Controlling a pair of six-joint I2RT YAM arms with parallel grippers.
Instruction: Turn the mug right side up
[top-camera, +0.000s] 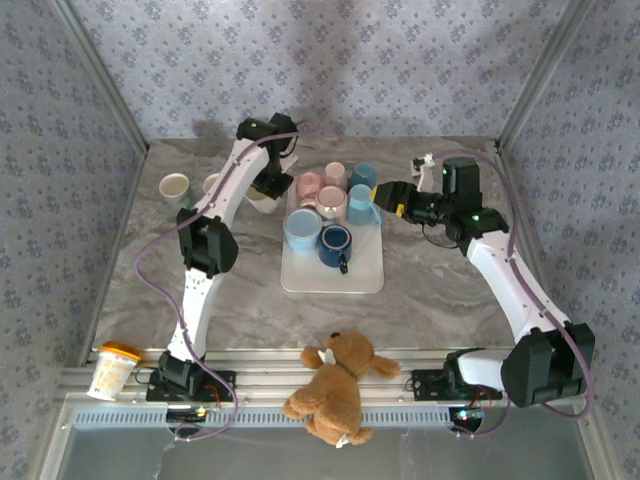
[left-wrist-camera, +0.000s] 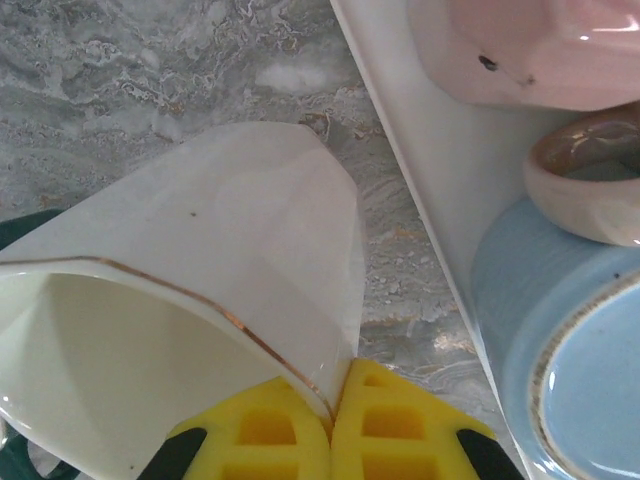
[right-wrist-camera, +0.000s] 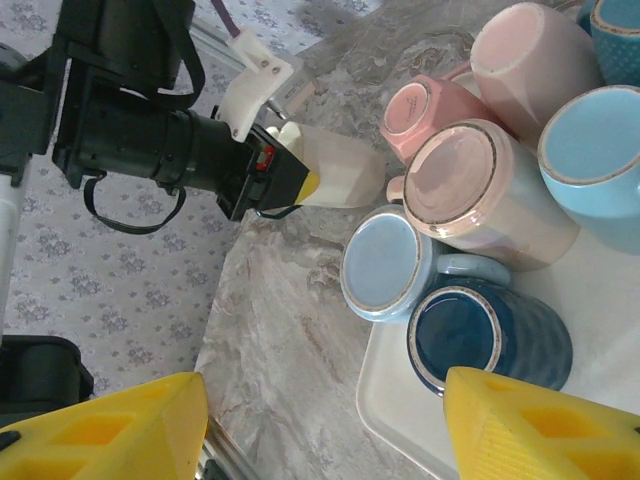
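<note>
Though largely hidden from above, the left hand (left-wrist-camera: 335, 400) is clamped on the rim of the white mug (left-wrist-camera: 230, 240) left of the tray (left-wrist-camera: 430, 150); the right hand (right-wrist-camera: 320, 400) hangs open, empty.

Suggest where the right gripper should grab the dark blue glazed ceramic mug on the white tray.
Probably across the round wall of the dark blue glazed ceramic mug, coming from the right, where the white tray lies bare. It stands base up; the pale blue mug crowds its left, and its handle points at the near edge. The right gripper is open.
</note>
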